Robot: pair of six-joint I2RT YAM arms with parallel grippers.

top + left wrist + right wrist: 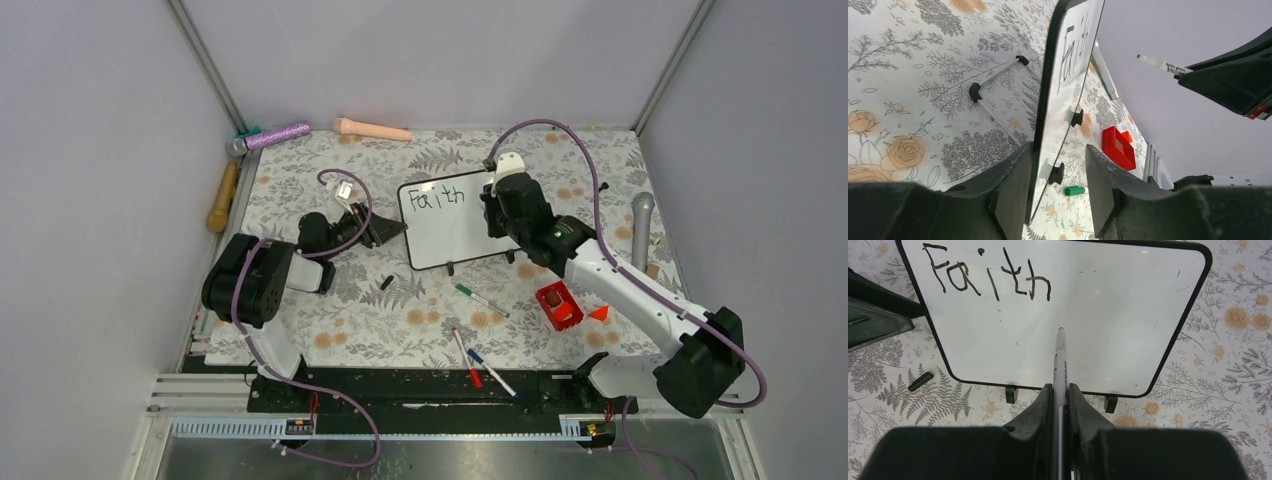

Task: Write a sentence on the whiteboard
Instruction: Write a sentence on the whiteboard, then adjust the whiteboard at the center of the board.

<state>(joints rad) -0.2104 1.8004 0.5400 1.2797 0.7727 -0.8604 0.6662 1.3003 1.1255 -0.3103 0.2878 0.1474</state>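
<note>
Sentence (988, 277) unfinished: only "Faith" on the whiteboard (1098, 315); right hand (1060, 390) grips a marker (1060, 355), left hand (1058, 155) open astride its edge.

Whiteboard (1108, 325) glossy, smooth; marker (1060, 365) smooth plastic; table cover (400, 320) matt, floral print.

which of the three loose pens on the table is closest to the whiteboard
The green-capped pen, lying just in front of the lower edge of the whiteboard; the red-capped pen and blue-capped pen lie together, clearly farther from it.
</note>
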